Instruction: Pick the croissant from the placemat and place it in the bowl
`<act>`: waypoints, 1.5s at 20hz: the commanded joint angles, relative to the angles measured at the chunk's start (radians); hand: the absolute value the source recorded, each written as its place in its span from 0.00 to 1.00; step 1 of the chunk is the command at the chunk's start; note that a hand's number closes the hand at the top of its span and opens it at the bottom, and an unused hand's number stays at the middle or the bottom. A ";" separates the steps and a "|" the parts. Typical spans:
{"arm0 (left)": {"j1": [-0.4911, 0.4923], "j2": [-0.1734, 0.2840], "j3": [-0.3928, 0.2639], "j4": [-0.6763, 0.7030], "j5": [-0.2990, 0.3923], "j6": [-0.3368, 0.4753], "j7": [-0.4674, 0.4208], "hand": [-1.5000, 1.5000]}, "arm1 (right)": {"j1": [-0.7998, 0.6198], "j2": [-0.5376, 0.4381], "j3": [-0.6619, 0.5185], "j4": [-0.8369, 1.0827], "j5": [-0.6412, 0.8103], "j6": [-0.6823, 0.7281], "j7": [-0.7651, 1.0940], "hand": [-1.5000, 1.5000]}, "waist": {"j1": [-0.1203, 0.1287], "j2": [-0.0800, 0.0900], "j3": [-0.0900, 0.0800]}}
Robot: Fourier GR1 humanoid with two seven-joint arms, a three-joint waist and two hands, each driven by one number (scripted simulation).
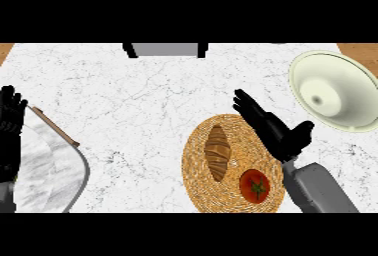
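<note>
A golden-brown croissant (pixel 217 152) lies lengthwise on a round woven straw placemat (pixel 198 175) at the lower middle of the marble counter. A cream bowl (pixel 336 91) stands at the far right, apart from the placemat. My right hand (pixel 272 128) is open above the placemat's right edge, fingers straight and pointing up-left, just right of the croissant and not touching it. At the left edge my left hand (pixel 10 120) rests open with fingers up.
A red tomato (pixel 255 185) sits on the placemat below the croissant, close to my right forearm. A marble board with a wooden rim (pixel 55 165) lies at the lower left. A grey and black object (pixel 165 49) stands at the counter's far edge.
</note>
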 commanded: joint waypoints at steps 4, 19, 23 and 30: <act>-0.031 -0.019 -0.055 0.028 -0.020 -0.016 0.067 0.50 | -0.113 -0.085 -0.063 -0.190 0.187 -0.191 -0.023 1.00 | -0.002 -0.056 0.032; -0.036 0.018 -0.048 0.015 0.009 -0.061 0.177 0.50 | 0.368 -0.228 0.221 -0.531 0.979 -0.698 0.527 0.00 | -0.027 -0.062 0.028; -0.093 -0.045 -0.096 0.019 -0.030 -0.028 0.211 0.50 | 0.436 -0.250 0.213 -0.756 1.145 -0.629 0.763 0.00 | -0.001 -0.051 0.031; -0.141 -0.060 -0.080 0.063 -0.044 -0.082 0.204 0.50 | 0.123 -0.188 0.141 -0.869 1.142 -0.216 1.081 0.00 | 0.034 -0.043 0.032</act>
